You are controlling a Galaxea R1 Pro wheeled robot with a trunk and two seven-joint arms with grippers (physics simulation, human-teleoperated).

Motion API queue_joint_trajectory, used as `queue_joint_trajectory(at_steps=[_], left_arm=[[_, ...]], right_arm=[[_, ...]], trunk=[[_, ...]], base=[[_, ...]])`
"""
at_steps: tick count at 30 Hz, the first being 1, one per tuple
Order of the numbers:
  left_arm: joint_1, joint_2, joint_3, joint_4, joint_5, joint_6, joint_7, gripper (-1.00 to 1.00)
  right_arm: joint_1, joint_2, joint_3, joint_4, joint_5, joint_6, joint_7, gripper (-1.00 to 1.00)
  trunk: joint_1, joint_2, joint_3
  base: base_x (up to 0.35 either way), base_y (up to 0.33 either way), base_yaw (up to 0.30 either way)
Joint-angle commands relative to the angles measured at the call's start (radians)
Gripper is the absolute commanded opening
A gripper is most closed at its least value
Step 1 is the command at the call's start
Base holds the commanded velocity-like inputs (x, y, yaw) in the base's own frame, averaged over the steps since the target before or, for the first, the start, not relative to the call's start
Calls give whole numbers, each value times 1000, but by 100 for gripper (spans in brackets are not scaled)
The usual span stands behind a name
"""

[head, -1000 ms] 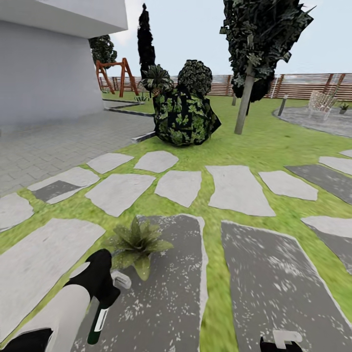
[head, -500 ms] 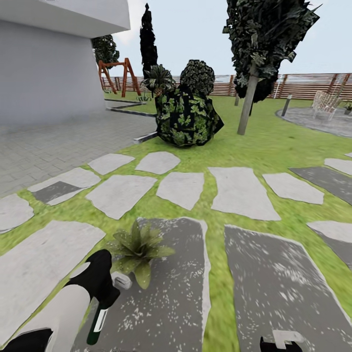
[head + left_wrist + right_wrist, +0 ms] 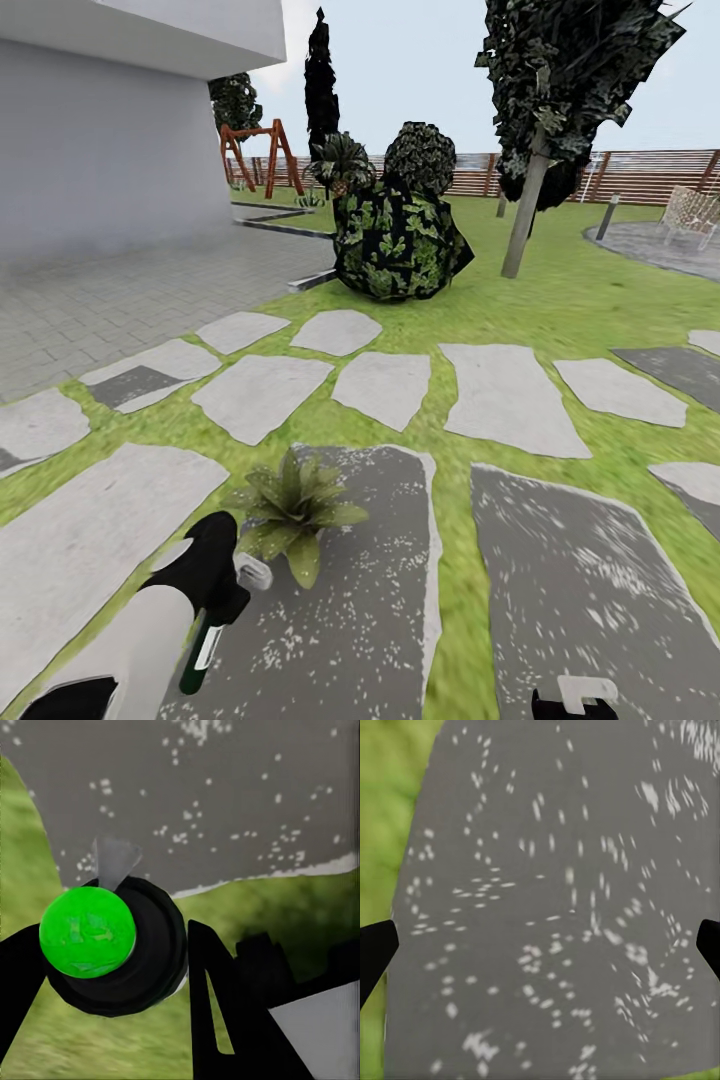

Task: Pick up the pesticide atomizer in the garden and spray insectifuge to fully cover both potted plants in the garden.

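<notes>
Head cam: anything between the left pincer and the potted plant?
Nothing: bare dark slab. The left pincer, holding the atomizer, sits just short of the potted plant's nearest leaves.

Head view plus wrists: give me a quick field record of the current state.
left gripper: shut on the pesticide atomizer, bottle hanging down
atomizer cap: green disc seen end-on in the left wrist view
potted plant: on a dark slab, just ahead of the left gripper
right gripper: jaws open, over another dark slab
beyond: lawn, bush, fence
</notes>
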Motion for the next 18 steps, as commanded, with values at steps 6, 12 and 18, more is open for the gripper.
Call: queue_joint_trajectory(at_steps=[6,12,18], left_arm=[[-1,-5,13,0,-13,3,-5,-100],[-1,-3,12,0,-11,3,-5,-100],[-1,-2,8,0,-10,3,-7,-100]], right_arm=[[-1,0,-8,1,10,-3,-3,100],[-1,0,-8,1,11,-3,-4,100],[-1,0,-8,0,10,-3,-3,100]], trunk=[[0,0,-1],[0,0,-1],[0,0,-1]], base=[[191,-128,9],[161,-93,220],[10,-5,252]])
